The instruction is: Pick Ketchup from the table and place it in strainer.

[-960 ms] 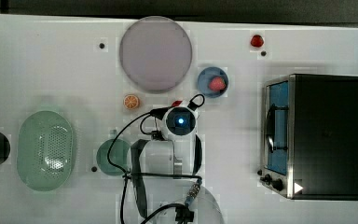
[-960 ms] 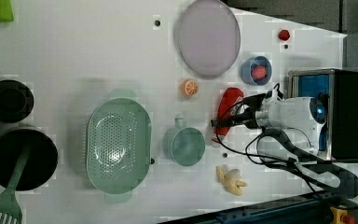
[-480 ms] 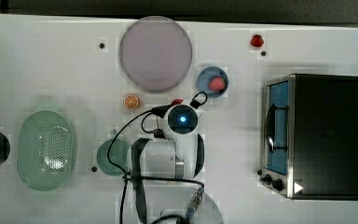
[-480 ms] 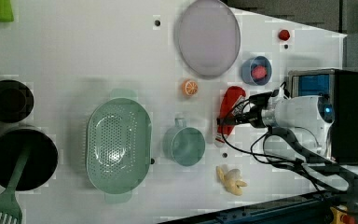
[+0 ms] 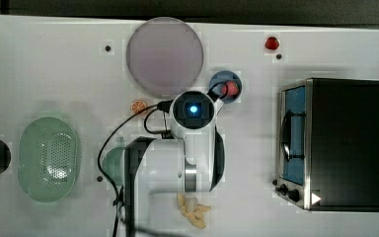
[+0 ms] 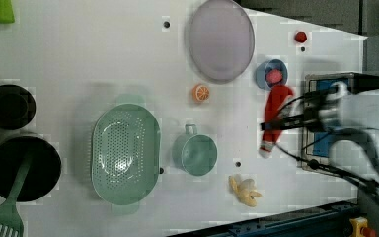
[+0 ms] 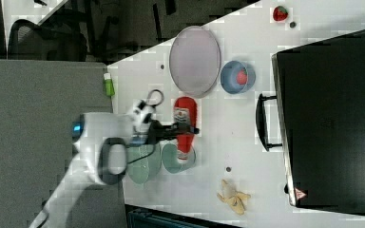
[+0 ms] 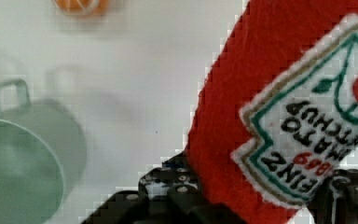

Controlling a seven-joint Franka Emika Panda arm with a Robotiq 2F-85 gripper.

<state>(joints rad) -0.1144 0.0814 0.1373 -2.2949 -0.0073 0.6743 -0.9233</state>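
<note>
- Against the earlier left view, the ketchup [image 6: 275,120] still shows as a long red bottle with its pale cap end toward the banana [image 6: 244,190]; the arm has shifted toward the left view's right.
- In the top view the wrist has moved up from beside the green cup [image 5: 112,160] to sit just below the grey plate [image 5: 166,56].
- The strainer [image 6: 125,154], the orange slice [image 6: 201,93] and the blue bowl [image 6: 271,75] lie where they did.
- The claw is clamped on the ketchup around its middle; the right view shows dark fingers [image 7: 186,128] crossing the bottle [image 7: 185,124] from the white wrist.
- The arm reaches in from the bench [image 6: 103,54] edge, its forearm bending toward the black toaster oven [image 7: 332,114] side in the left view.
- The strainer lies well apart from the claw, beyond the green cup, and holds nothing.
- The orange slice sits near the claw, on the strainer side.
- The wrist view shows the bottle's stitched label [image 8: 317,121] with tomato ketchup lettering and a felt-like red surface, with the claw's dark fingers [image 8: 177,186] either side of it.
- The top view hides the bottle under the wrist, while the left view and right view show its full length.
</note>
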